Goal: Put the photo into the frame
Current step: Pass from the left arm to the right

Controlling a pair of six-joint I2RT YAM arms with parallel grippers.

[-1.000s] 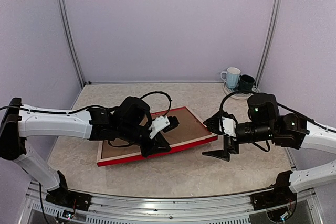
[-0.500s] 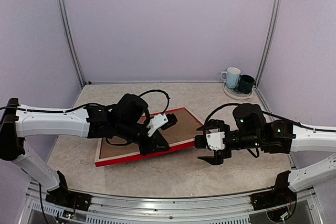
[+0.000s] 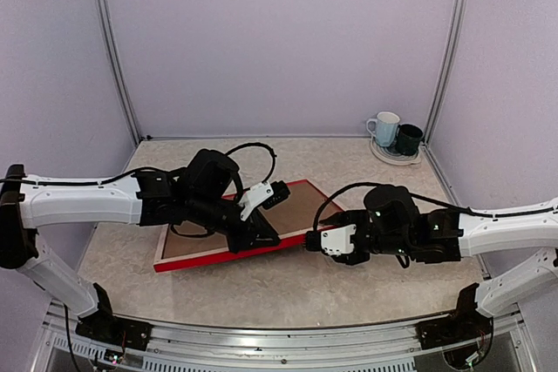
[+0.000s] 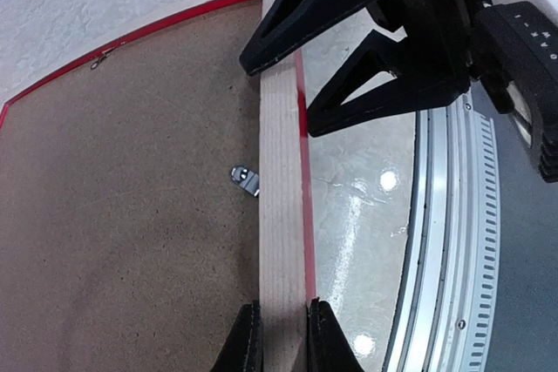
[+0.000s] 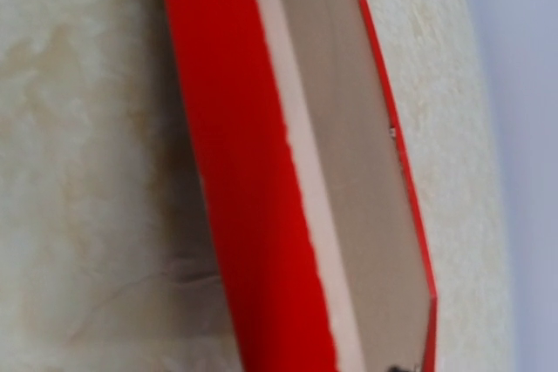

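The frame (image 3: 200, 259) stands tilted on the table, back upward: pale wood rails, red front. A brown backing board (image 3: 296, 206) fills it. The photo is hidden. My left gripper (image 3: 261, 237) is shut on the near rail; in the left wrist view its fingertips (image 4: 248, 346) pinch the pale wood rail (image 4: 281, 198). My right gripper (image 3: 312, 240) is at the frame's right corner. Its black fingers (image 4: 384, 76) straddle that same rail with a gap showing. The right wrist view shows the red edge (image 5: 235, 154) and board (image 5: 349, 128), not its own fingers.
A white mug (image 3: 384, 128) and a dark mug (image 3: 408, 138) stand on a plate at the back right corner. A small metal clip (image 4: 247, 180) sits on the board beside the rail. The table's metal edge rail (image 4: 445, 241) runs close to the frame.
My right arm has swung left from open table to the frame's right corner, and its jaws have narrowed. The left arm has drawn the frame slightly left and tilted it more.
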